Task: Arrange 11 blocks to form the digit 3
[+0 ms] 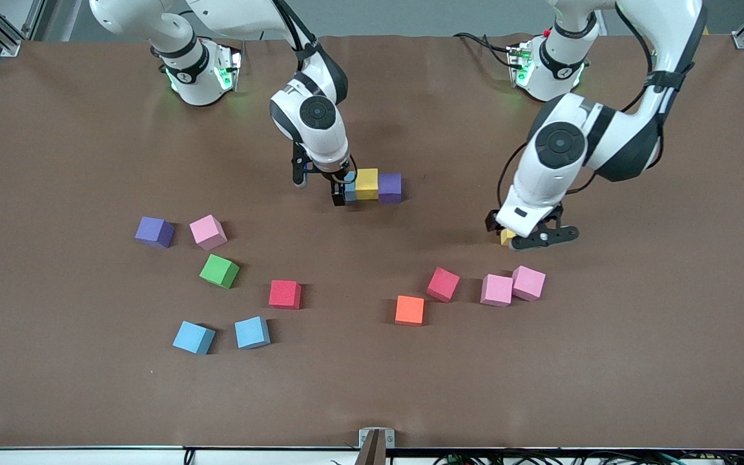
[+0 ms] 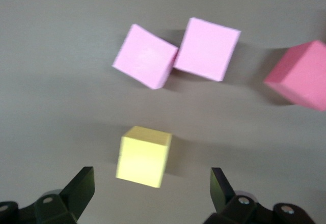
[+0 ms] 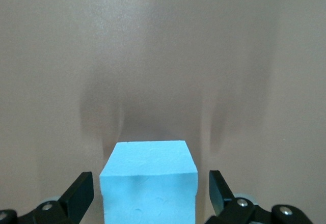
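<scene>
**Top bar laid, yellow cube next**

Nearest the front camera sat two blue cubes (image 1: pixel 194 338) (image 1: pixel 252 332), side by side toward the right arm's end. Farther off lay an orange cube (image 1: pixel 409 310), two red ones (image 1: pixel 285 294) (image 1: pixel 443 284), a touching pink pair (image 1: pixel 513 286) and a green cube (image 1: pixel 219 270). Farther still, at ten o'clock from the green, stood a third pink cube (image 1: pixel 208 232) and a purple one (image 1: pixel 154 231).

The left gripper (image 1: pixel 527 237) hung high over a loose yellow cube (image 2: pixel 143 156), jaws spread wide and clear of both its sides. The cube looked off centre between them, so a closing finger might have pushed it askew, or toward the pink pair at its six o'clock.

Farthest, at the table's middle, the digit had only begun: a row of blue (image 3: pixel 148 180), yellow (image 1: pixel 367 183) and purple (image 1: pixel 390 187) cubes, touching. The right gripper (image 1: pixel 344 194) straddled the blue end cube, fingers spread and apparently off it. Lifting at a slant could have dragged that cube and opened a gap in the row; foam tends to cling to the pads.
</scene>
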{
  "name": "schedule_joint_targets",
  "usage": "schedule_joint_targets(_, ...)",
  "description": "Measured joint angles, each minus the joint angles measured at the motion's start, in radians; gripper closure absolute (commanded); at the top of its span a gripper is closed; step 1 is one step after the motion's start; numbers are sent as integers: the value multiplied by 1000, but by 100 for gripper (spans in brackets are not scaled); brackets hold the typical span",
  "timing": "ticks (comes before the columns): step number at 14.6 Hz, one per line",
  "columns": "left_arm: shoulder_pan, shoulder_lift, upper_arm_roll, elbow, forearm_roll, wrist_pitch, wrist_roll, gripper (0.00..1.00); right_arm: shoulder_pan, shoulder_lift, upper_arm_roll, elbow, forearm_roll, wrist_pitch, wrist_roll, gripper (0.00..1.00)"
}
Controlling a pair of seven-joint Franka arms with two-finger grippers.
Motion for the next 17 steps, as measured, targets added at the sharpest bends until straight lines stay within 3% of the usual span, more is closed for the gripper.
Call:
schedule_joint_targets(5,34,-25,0,-86,-7,36,58,0,0,0,-2,48,0,-97,-3,0)
schedule_joint_targets(11,102,-25,-1,-234,-8,286,119,0,0,-1,-7,75,0,-129,-5,0)
schedule_joint_targets(17,118,10,-1,-262,-12,351,138,0,-21,-43,-16,121,0,-266,-90,0)
